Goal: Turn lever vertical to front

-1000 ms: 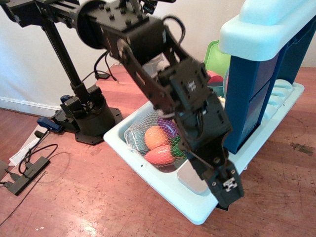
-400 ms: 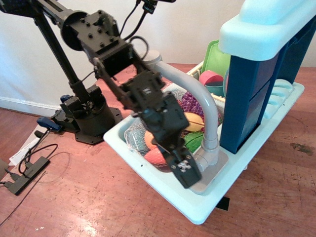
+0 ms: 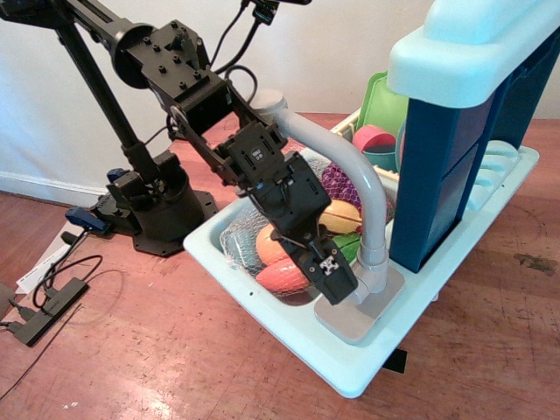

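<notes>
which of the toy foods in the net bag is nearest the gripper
The reddish-orange piece at the bag's front, right beside the gripper; the yellow and purple ones lie farther back.

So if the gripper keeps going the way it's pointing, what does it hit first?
Probably the faucet base: the gripper points down and right, tip right beside the round hub. Depth is unclear; the lever isn't visible.

Pale wall (image 3: 350, 44) behind; reddish, apparently wooden floor (image 3: 131, 359) below.
</notes>
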`<action>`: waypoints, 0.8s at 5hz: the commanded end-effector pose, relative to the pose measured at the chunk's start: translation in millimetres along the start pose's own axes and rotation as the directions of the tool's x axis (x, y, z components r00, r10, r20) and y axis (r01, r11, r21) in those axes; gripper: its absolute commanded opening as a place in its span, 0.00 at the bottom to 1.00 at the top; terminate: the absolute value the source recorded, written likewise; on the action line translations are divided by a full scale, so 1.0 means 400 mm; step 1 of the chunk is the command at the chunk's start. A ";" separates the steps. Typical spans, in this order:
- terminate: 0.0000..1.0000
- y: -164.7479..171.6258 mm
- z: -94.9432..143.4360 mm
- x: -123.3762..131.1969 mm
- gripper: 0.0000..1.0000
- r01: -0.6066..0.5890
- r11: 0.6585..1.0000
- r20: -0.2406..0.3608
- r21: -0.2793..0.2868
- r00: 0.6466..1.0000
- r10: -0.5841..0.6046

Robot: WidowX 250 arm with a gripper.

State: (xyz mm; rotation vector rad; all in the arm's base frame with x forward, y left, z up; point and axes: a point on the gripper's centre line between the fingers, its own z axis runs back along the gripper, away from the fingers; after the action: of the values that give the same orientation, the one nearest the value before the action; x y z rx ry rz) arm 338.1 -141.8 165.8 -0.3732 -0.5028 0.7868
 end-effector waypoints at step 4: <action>0.00 -0.002 0.002 -0.027 1.00 -0.089 0.995 0.036 -0.050 0.995 0.091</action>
State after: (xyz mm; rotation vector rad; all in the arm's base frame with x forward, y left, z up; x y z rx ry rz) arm 319.5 -146.1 140.9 -0.3784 -0.5111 0.8811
